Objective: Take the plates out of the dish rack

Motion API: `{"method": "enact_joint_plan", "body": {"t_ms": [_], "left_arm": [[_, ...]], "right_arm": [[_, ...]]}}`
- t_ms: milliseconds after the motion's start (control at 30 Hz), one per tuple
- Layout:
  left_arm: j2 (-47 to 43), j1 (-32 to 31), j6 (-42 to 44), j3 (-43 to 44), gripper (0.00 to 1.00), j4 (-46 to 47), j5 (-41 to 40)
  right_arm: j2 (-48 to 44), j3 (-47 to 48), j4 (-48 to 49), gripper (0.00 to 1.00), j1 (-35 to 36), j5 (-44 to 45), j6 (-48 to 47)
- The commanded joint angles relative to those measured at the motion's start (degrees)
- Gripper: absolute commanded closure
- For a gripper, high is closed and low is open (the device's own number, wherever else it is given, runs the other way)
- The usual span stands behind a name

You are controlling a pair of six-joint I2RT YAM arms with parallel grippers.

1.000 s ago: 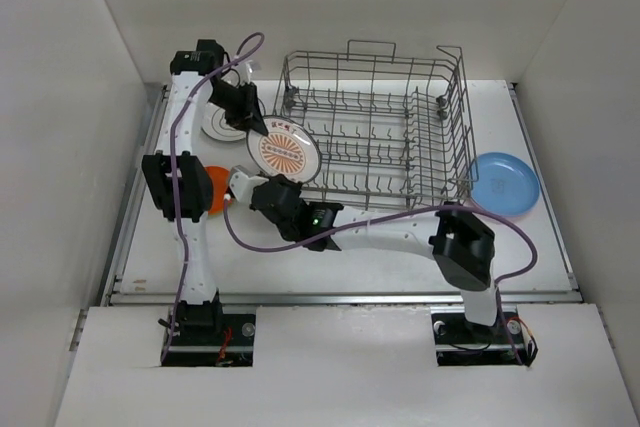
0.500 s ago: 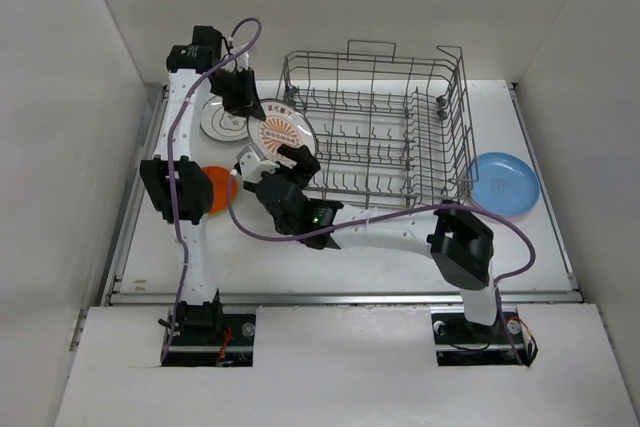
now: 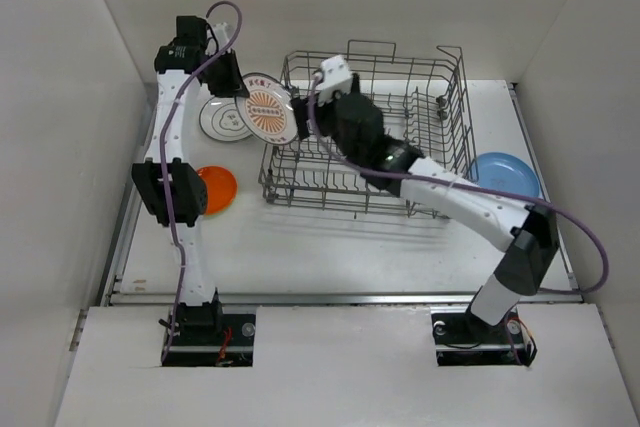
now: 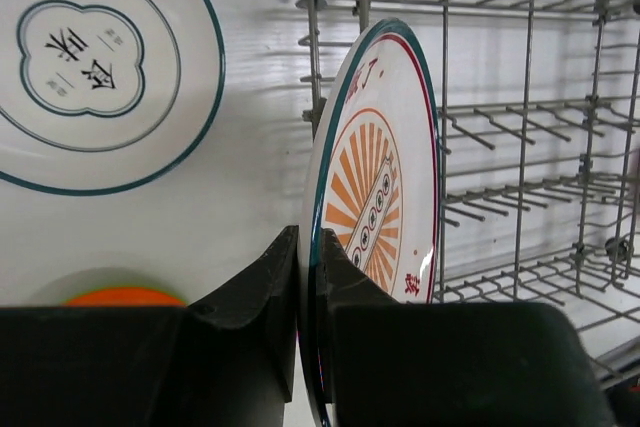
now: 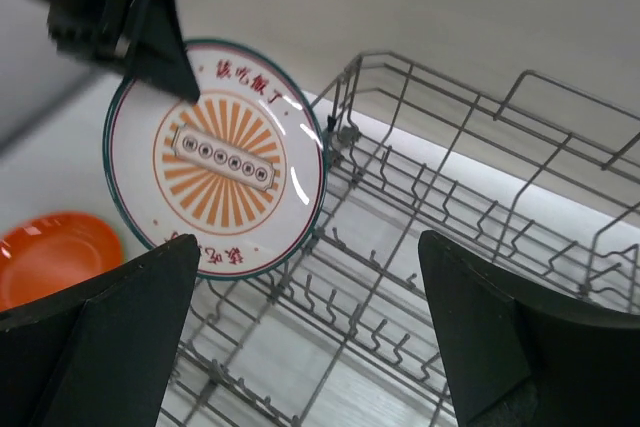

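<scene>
My left gripper (image 4: 308,247) is shut on the rim of a white plate with an orange sunburst face (image 4: 380,177), holding it on edge above the table, just left of the dish rack (image 3: 400,137). In the top view this plate (image 3: 268,107) hangs at the rack's far left corner. My right gripper (image 5: 308,247) is open and holds nothing. It hovers over the rack's (image 5: 450,207) left part, with the sunburst plate (image 5: 215,157) beyond its left finger. No plate shows among the tines.
A white plate with a dark rim (image 3: 222,119) lies flat at the far left, with an orange plate (image 3: 215,187) nearer. A light blue plate (image 3: 505,179) lies right of the rack. White walls enclose the table on three sides.
My right gripper opened, left the sunburst plate's near edge and swung up and right over the rack. My left gripper carried the plate toward the far left.
</scene>
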Motion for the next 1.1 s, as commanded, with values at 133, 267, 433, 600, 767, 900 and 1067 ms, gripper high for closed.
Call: {"method": "enact_joint_plan", "body": {"t_ms": [133,267,433,600,767,900,1067], "left_arm": [[-9.82,2.37,-8.64,-3.57,1.0,14.28,-7.0],[-5.97,6.05,-13.29,3.44,1.0,13.58,-10.27],[-2.27,13.18,-20.42,4.78,1.0,14.98,-3.0],[3.25,17.67,-23.58,0.12,1.0,18.59,8.7],[9.07,18.99,-26.22,-0.41,1.0,21.22,12.85],[11.97,18.99,-25.53,-1.11,1.0,21.84,9.79],[15.31,18.99,-22.46,-4.18,0.86,20.35,8.1]], "right_arm": [[-5.76,-0.65,-4.58,0.04,-10.92,-17.89,16.96],[-5.76,-0.65,-5.3,0.04,-13.21,-15.61,18.02],[-5.76,-0.65,-6.34,0.04,-14.53,-15.6,18.54],[-2.78,0.92,-6.35,0.04,-15.85,-14.46,19.07],[2.32,6.98,-9.24,0.04,-16.38,-13.93,19.07],[5.84,11.47,-11.27,0.04,-16.9,-13.41,19.07],[7.68,13.67,-12.32,0.04,-16.9,-13.4,19.07]]}}
